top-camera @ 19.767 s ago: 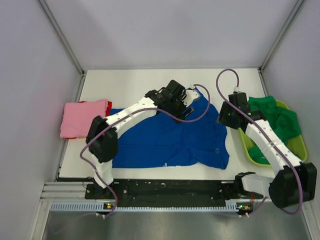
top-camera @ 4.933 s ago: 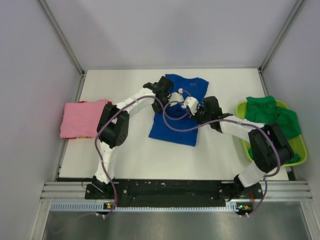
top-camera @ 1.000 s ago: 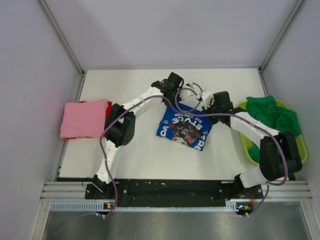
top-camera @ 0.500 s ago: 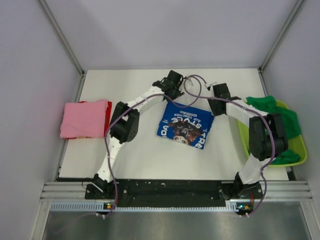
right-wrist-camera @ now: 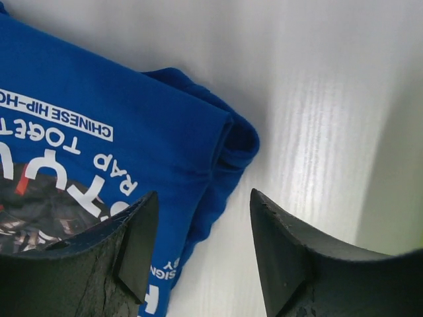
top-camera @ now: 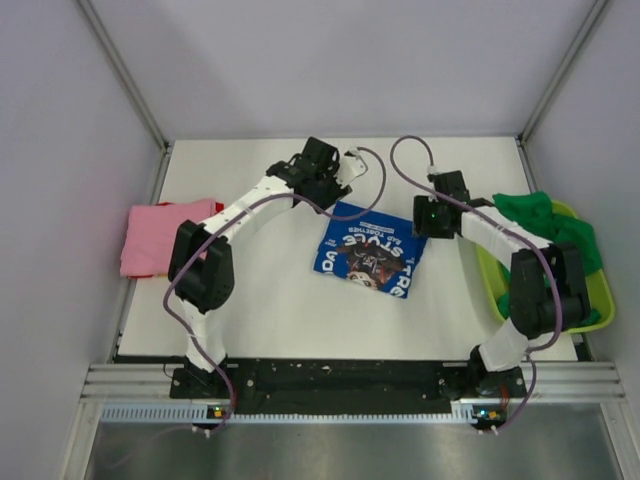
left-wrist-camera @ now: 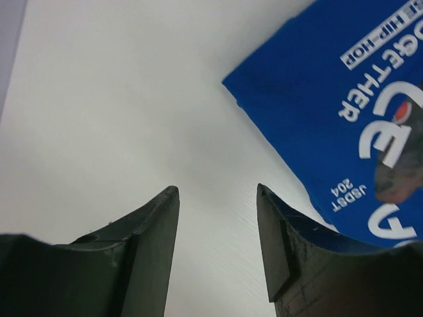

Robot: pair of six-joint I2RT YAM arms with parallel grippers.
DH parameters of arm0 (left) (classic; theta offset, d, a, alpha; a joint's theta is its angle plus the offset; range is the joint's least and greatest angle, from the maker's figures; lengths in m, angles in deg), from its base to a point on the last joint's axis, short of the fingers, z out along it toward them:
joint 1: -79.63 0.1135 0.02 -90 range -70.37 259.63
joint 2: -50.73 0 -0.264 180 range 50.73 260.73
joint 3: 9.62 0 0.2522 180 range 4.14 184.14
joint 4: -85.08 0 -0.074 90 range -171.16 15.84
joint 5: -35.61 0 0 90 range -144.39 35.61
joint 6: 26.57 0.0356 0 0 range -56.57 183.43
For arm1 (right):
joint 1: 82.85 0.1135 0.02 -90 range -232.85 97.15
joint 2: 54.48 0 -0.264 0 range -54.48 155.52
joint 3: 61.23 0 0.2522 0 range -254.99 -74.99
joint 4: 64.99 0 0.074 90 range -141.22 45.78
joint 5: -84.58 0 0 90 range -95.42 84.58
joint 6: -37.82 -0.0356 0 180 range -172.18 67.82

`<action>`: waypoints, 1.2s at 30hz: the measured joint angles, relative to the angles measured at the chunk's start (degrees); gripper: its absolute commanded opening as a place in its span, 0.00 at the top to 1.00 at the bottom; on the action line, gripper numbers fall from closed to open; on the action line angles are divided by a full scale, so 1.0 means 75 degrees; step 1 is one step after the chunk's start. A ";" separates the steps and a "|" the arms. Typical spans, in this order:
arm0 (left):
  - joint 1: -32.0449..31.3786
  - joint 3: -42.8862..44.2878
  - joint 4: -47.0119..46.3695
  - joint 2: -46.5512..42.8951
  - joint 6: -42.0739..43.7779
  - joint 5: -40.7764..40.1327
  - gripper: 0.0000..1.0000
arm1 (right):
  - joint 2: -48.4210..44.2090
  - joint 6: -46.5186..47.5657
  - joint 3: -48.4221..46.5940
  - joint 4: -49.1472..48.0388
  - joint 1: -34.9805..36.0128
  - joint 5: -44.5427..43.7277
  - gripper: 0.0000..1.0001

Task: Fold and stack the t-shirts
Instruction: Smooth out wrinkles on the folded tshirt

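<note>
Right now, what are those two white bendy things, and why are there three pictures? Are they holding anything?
They are two robot arms bolted to a table. One picture looks down from above; the other two come from small cameras on the wrists, so you see the dark fingers up close. A folded blue t-shirt with white letters lies in the middle. A folded pink t-shirt sits at the left, and green t-shirts are heaped in a basket at the right. The left gripper and the right gripper are both open and hold nothing; each hangs near an edge of the blue t-shirt.
</note>
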 measured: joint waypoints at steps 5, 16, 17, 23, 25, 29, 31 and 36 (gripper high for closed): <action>0.0000 -0.1259 0.0079 -0.0737 -0.0254 0.0376 0.45 | 0.1087 -0.0632 -0.0184 -0.0181 -0.0111 0.0799 0.90; 0.0000 -0.2294 0.0326 -0.0784 -0.0565 0.0420 0.45 | 0.3249 -0.0793 -0.2990 0.0154 -0.0157 0.1055 0.62; 0.0000 -0.2291 0.0332 -0.0784 -0.0571 0.0408 0.45 | 0.3246 -0.0755 -0.3075 0.0210 -0.0157 0.1003 0.61; -0.0105 -0.1888 0.0565 -0.0787 -0.0772 0.0790 0.59 | 0.2442 -0.0367 -0.2629 0.0574 -0.0114 0.0396 0.69; -0.0245 -0.1839 0.0557 -0.0819 -0.0839 0.1110 0.62 | 0.1682 -0.0274 -0.2011 0.0679 -0.0035 0.0291 0.78; -0.0664 -0.1842 0.0551 -0.0804 -0.0959 0.1906 0.63 | 0.0455 -0.0300 -0.0877 0.0434 0.0236 0.0845 0.96; -0.0822 -0.1845 0.0507 -0.0702 -0.0997 0.2145 0.63 | 0.0254 -0.0420 -0.0303 0.0131 0.0309 0.1233 0.99; -0.0810 -0.2206 0.0233 -0.0087 -0.1000 0.1979 0.66 | 0.0606 -0.0860 0.1005 -0.0344 0.0210 0.1795 1.00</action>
